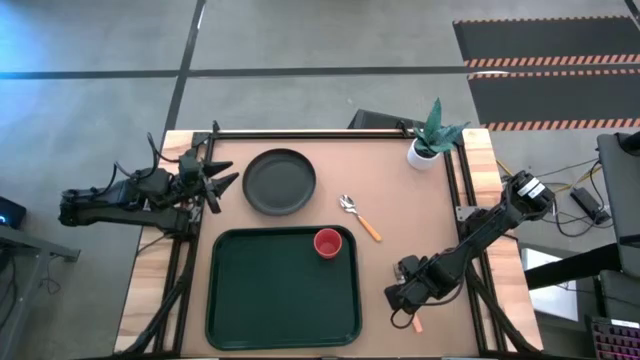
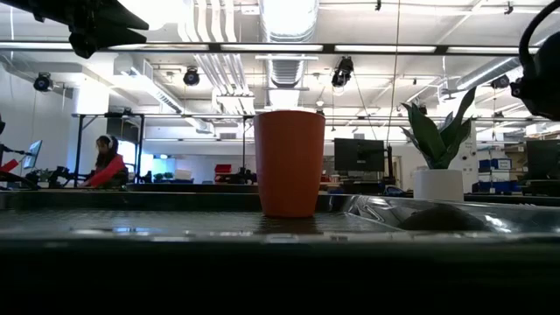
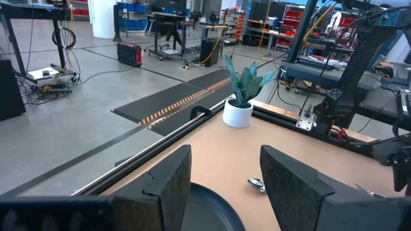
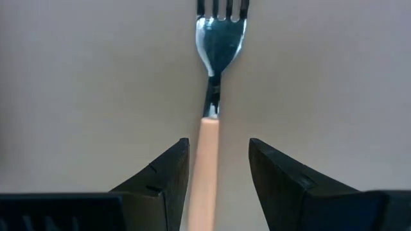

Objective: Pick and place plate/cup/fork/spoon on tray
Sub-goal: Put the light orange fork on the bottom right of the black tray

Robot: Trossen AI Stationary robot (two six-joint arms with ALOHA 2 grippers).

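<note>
The red cup (image 1: 327, 243) stands upright on the dark green tray (image 1: 250, 310), near its far right corner; it also shows in the low view (image 2: 289, 162). The dark round plate (image 1: 280, 181) lies on the table beyond the tray. The spoon (image 1: 360, 217) lies right of the plate. The fork (image 4: 221, 38) lies flat on the table right of the tray. My right gripper (image 4: 218, 151) is open just above it, pointing down, one finger on each side of the orange handle (image 4: 207, 173). My left gripper (image 1: 228, 180) is open beside the plate's left rim.
A white pot with a green plant (image 1: 430, 140) stands at the table's far right corner. Bare table lies between the tray and the fork. A person (image 2: 107, 162) sits far off in the room behind.
</note>
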